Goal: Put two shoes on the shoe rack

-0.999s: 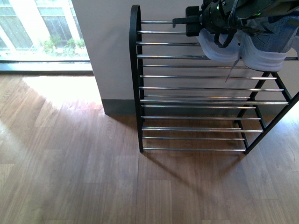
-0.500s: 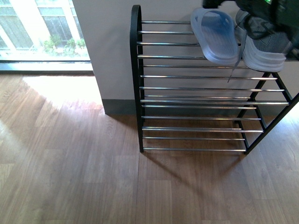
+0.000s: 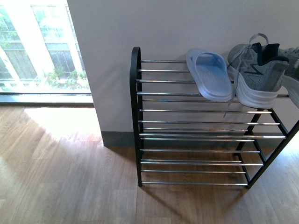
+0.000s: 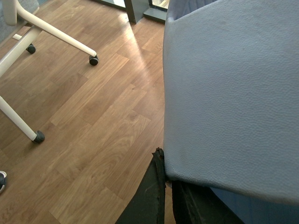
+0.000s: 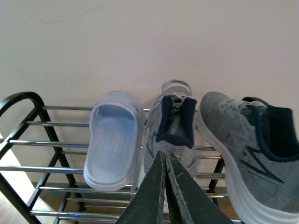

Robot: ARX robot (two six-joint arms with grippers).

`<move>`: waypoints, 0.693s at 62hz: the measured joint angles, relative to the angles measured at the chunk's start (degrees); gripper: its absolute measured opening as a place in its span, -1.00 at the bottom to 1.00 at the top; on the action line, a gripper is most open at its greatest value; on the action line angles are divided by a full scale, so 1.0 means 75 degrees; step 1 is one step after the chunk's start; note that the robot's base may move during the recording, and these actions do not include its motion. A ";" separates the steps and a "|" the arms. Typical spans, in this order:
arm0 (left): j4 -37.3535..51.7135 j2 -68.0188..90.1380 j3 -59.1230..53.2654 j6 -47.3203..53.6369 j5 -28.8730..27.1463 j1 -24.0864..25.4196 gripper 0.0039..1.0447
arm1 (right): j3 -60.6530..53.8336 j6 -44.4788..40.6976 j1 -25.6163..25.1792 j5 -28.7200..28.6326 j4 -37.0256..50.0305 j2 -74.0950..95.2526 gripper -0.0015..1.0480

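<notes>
Up on the shoe rack (image 3: 135, 116) sit a slide (image 3: 209, 74) and two sneakers (image 5: 170, 133), right end effector (image 5: 164, 186) pressed together, left end effector (image 4: 161, 196) pinching the second slide (image 4: 233, 93), likely racked next.

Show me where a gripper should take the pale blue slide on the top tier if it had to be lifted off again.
Probably by the strap band of the slide near the wall end, coming from above and in front. The band arches over an open foot cavity, so one finger could slip under it. The sneaker crowds its right edge; the left side on the shoe rack is free.
</notes>
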 joint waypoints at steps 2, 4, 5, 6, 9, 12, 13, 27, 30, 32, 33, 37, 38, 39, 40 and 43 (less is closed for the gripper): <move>0.0000 0.0000 0.0000 0.0003 0.0000 0.0000 -0.97 | -0.0274 0.0000 -0.0064 -0.0067 0.0000 -0.0286 -0.97; 0.0000 0.0000 0.0000 0.0000 0.0000 0.0000 -0.97 | -0.0522 0.0000 -0.0119 -0.0152 -0.0012 -0.0542 -0.97; 0.0000 0.0000 0.0000 0.0000 0.0000 0.0000 -0.97 | -0.0615 0.0000 -0.0137 -0.0178 -0.0020 -0.0644 -0.97; 0.0000 0.0000 0.0000 0.0000 0.0000 0.0000 -0.97 | -0.0708 0.0000 -0.0163 -0.0195 -0.0038 -0.0749 -0.97; 0.0000 0.0000 0.0000 0.0000 0.0000 0.0000 -0.97 | -0.1037 0.0000 -0.0239 -0.0291 -0.0137 -0.1157 -0.97; 0.0000 0.0000 0.0000 0.0000 0.0000 0.0000 -0.97 | -0.1343 -0.0003 -0.0326 -0.0364 -0.0283 -0.1597 -0.97; 0.0000 0.0000 0.0000 0.0000 0.0000 0.0000 -0.97 | -0.1425 0.0000 -0.0353 -0.0382 -0.0329 -0.1725 -0.97; 0.0000 0.0000 0.0000 0.0003 0.0000 0.0000 -0.97 | -0.2221 -0.0003 -0.0944 -0.0959 -0.1177 -0.3343 -0.97; 0.0000 0.0000 0.0000 0.0000 0.0000 0.0000 -0.97 | -0.2314 -0.0003 -0.0973 -0.0956 -0.1338 -0.3593 -0.97; 0.0000 0.0000 0.0000 0.0000 0.0000 0.0000 -0.97 | -0.2378 -0.0003 -0.0973 -0.0968 -0.1463 -0.3780 -0.97; 0.0000 0.0000 0.0000 0.0003 0.0000 0.0000 -0.97 | -0.2416 -0.0003 -0.0973 -0.0979 -0.1550 -0.3902 -0.97; 0.0000 0.0000 0.0000 0.0000 0.0003 0.0000 -0.97 | -0.2515 -0.0003 -0.0973 -0.0988 -0.1821 -0.4269 -0.97; 0.0000 0.0000 0.0000 0.0000 0.0003 0.0000 -0.97 | -0.2532 -0.0003 -0.0973 -0.0988 -0.1868 -0.4334 -0.97; 0.0000 0.0000 0.0000 0.0000 0.0000 0.0000 -0.97 | -0.2562 -0.0003 -0.0973 -0.0988 -0.1958 -0.4456 -0.97; 0.0000 0.0000 0.0000 0.0000 0.0000 0.0000 -0.97 | -0.2576 -0.0003 -0.0973 -0.0988 -0.2005 -0.4520 -0.97; 0.0000 0.0000 0.0000 0.0000 0.0000 0.0000 -0.97 | -0.2646 -0.0003 -0.0973 -0.0988 -0.2241 -0.4838 -0.97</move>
